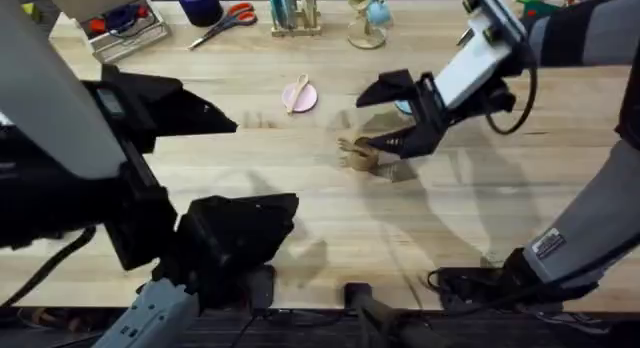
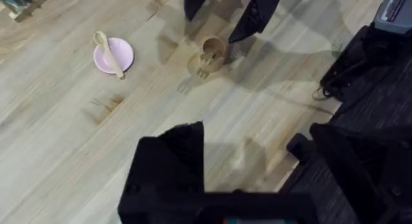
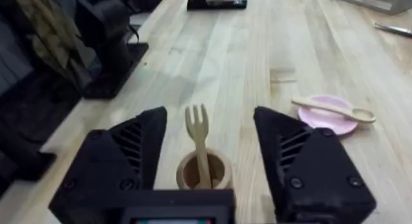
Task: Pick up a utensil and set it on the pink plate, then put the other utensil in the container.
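Note:
The pink plate (image 1: pixel 299 96) (image 2: pixel 119 56) (image 3: pixel 328 119) lies at the table's middle back with the wooden spoon (image 1: pixel 296 92) (image 2: pixel 109 55) (image 3: pixel 335 109) resting across it. Right of it stands the wooden cup (image 1: pixel 362 158) (image 2: pixel 211 49) (image 3: pixel 219 176), and the fork (image 1: pixel 348 146) (image 2: pixel 205 68) (image 3: pixel 198 137) leans inside it, tines up. My right gripper (image 1: pixel 376 116) (image 3: pixel 209 112) hangs open just above the cup, fingers on either side of the fork and apart from it. Over the near left of the table my left gripper (image 1: pixel 265 163) (image 2: pixel 251 130) is open and holds nothing.
A light-blue plate (image 1: pixel 404 107) peeks out behind the right gripper. Along the back edge are red-handled scissors (image 1: pixel 228 20), a dark-blue cup (image 1: pixel 198 3), a tray of small items (image 1: pixel 120 26) and a wooden rack (image 1: pixel 290 16). A black stapler (image 3: pixel 215 0) sits farther off.

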